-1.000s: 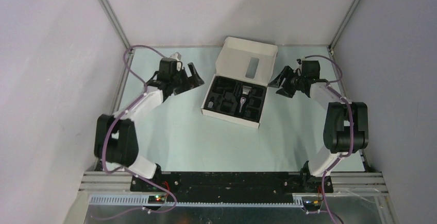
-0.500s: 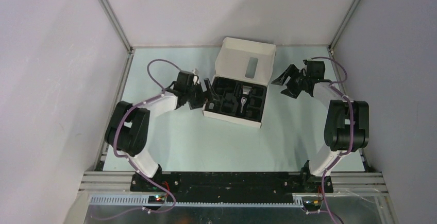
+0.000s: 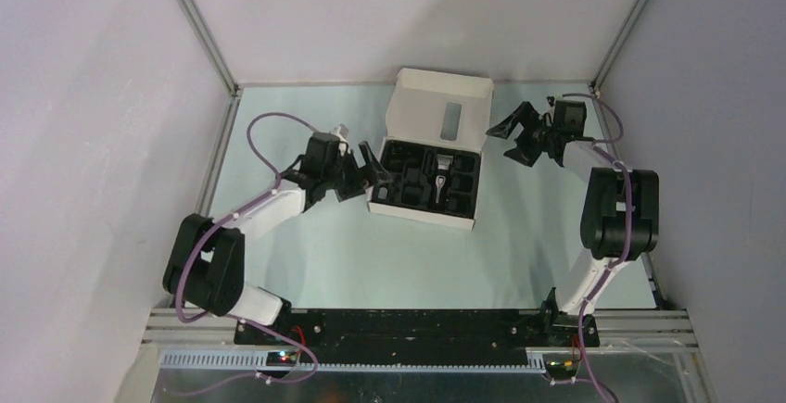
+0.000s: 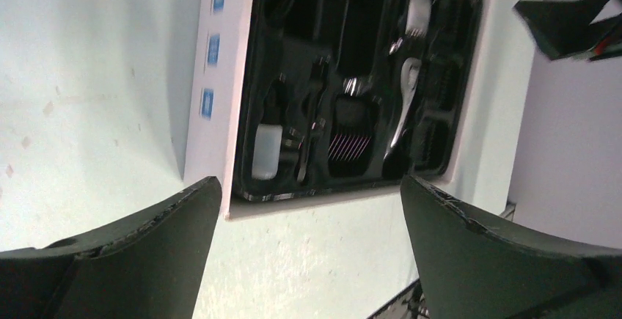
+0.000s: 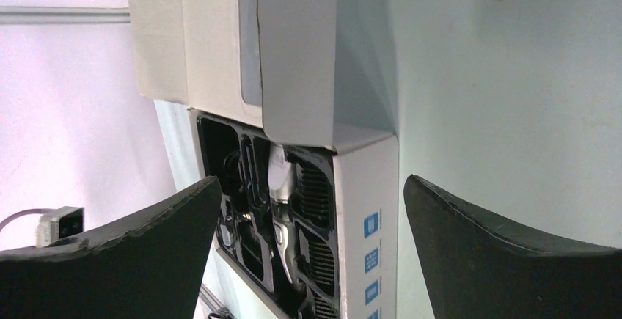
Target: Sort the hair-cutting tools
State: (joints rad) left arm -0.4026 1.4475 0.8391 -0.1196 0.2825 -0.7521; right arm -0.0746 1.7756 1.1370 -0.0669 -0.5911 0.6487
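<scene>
Top external view: nearest the arm bases lies the bare, pale green worktop (image 3: pixel 371 264). Beyond it the white box (image 3: pixel 419 216) sits open, its lid (image 3: pixel 436 107) standing up along the far side.

At the box's left end is the left claw (image 3: pixel 363 171), fingers spread wide and pinching nothing. One finger reaches the box's edge; whether it touches cannot be told.

All the hair-cutting tools visible lie inside the box, bedded in a black tray (image 3: pixel 399 181) with moulded compartments. The left wrist view looks into the tray from that left end. Closest to the box's left wall is a small white bottle (image 4: pixel 265 150), with a comb attachment (image 4: pixel 345 143) showing fine teeth just beside it. Past these lies the clipper (image 4: pixel 405 106), its silver body running along the tray toward the lid. A cord or a brush cannot be made out among the dark shapes.

Farthest, off the box's far right corner and beside the lid, hangs the right claw (image 3: pixel 513 141). It is spread wide, empty, and apart from the box.
</scene>
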